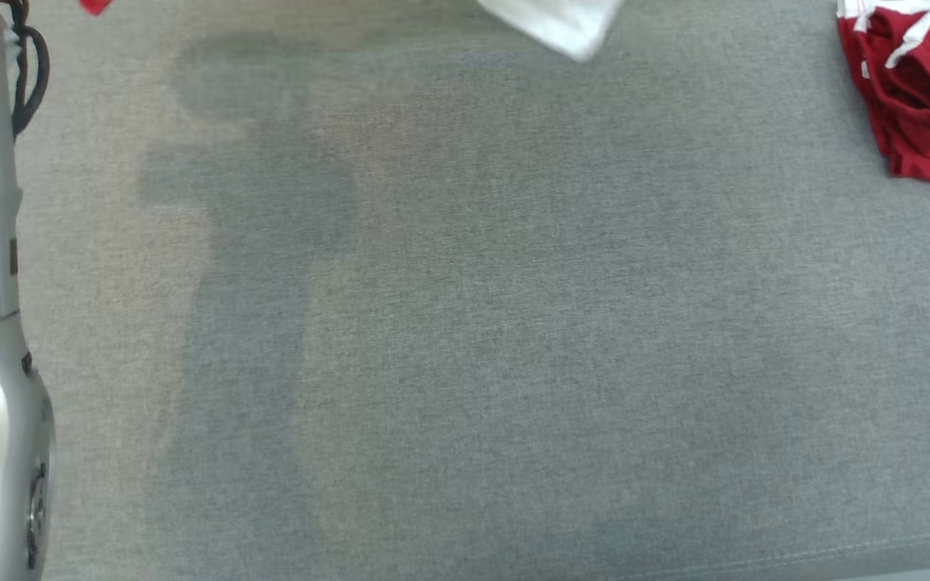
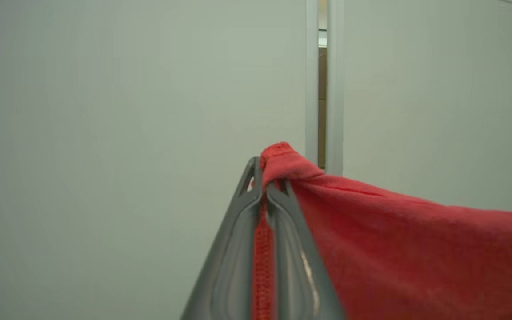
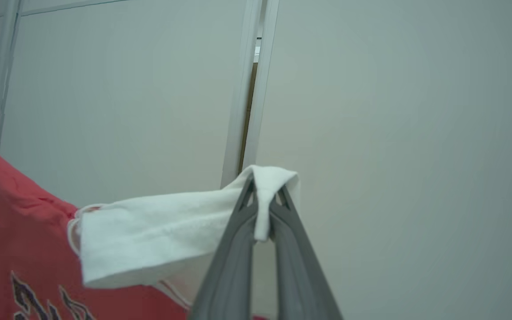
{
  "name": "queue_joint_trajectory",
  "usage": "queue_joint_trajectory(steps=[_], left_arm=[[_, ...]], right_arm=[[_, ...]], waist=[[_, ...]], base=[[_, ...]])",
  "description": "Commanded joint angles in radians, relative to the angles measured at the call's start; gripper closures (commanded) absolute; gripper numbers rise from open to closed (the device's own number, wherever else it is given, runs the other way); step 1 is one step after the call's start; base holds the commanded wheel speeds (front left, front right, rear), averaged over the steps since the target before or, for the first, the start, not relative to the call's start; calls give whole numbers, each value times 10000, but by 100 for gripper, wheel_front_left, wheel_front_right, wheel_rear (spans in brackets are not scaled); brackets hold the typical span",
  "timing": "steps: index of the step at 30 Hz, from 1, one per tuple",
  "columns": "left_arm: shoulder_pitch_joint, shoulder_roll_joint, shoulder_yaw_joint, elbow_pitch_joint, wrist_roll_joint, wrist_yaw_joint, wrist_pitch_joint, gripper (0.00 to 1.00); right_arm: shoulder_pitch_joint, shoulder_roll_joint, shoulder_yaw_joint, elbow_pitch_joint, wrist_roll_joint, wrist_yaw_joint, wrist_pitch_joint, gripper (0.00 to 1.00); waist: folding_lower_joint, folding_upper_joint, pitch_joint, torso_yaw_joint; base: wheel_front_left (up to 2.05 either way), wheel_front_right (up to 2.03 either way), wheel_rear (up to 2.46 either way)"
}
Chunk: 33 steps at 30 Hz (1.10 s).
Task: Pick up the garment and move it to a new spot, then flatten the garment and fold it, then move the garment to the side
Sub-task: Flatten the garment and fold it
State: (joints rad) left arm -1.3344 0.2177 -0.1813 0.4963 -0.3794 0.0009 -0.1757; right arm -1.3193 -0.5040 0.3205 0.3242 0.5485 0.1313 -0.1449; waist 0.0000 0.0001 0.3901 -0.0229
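Most of the red jersey (image 2: 416,249) is cut off at the frame edges; the left tool (image 2: 263,180) clenches its red edge, the right tool (image 3: 265,189) its white sleeve (image 3: 158,231).

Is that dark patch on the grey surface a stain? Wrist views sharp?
Head view: a soft-edged shadow on grey surface, likely no stain. Left wrist view: left gripper crisp on red garment. Right wrist view: right gripper and white fabric slightly soft.

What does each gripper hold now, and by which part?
The left gripper is shut on a red hemmed edge of the garment; the right gripper is shut on the end of its white part, apparently a sleeve.
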Motion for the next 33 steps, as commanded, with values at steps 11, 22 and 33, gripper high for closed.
queue_joint_trajectory(steps=[11,22,33], left_arm=[[1431,-857,75,5797,-665,19,-389,100],[3682,-977,841,5978,-1124,-391,-900,100],[9587,-1231,2232,993,-496,-115,-893,100]], right_arm=[[908,2411,2359,5276,1063,-10,-571,100],[3922,2025,2765,3778,2338,-5,-1207,100],[10460,1538,203,-1218,806,-7,-1209,100]], waist=[[0,-1,500,-483],[0,-1,508,-496],[0,-1,-699,-493]], base=[[0,0,0],[0,0,0],[0,0,0]])
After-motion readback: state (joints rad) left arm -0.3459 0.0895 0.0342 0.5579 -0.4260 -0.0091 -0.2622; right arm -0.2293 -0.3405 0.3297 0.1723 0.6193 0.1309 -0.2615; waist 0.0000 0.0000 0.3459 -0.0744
